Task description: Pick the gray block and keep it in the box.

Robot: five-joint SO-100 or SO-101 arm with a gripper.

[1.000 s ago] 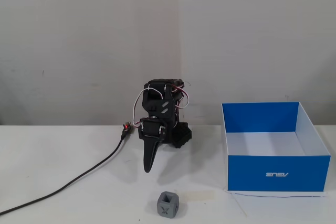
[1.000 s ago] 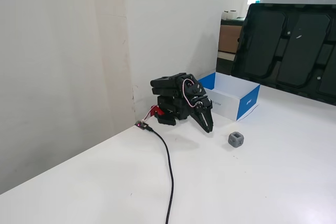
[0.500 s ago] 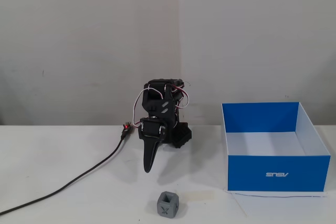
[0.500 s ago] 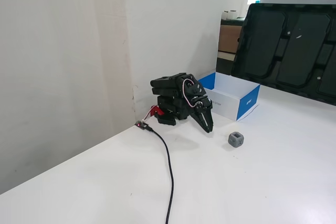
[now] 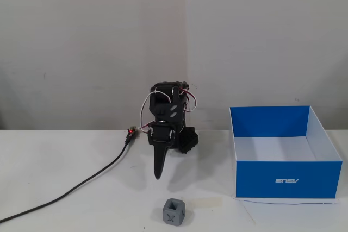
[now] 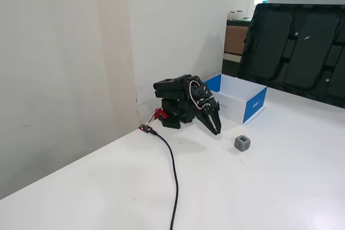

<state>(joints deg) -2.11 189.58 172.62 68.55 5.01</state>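
The gray block is a small cube with a square recess on top and an X on its front face, resting on the white table near the front edge. The box is bright blue outside, pale inside, open-topped and empty, to the right of the block. My black gripper points downward from the folded arm, shut with nothing held, behind and slightly left of the block, well apart from it.
The arm's base stands against the back wall. A black cable runs from the base across the table to the left. In a fixed view a dark tray-like panel leans behind the box.
The gripper has swung slightly to the right, toward the block. Block and box have not moved.
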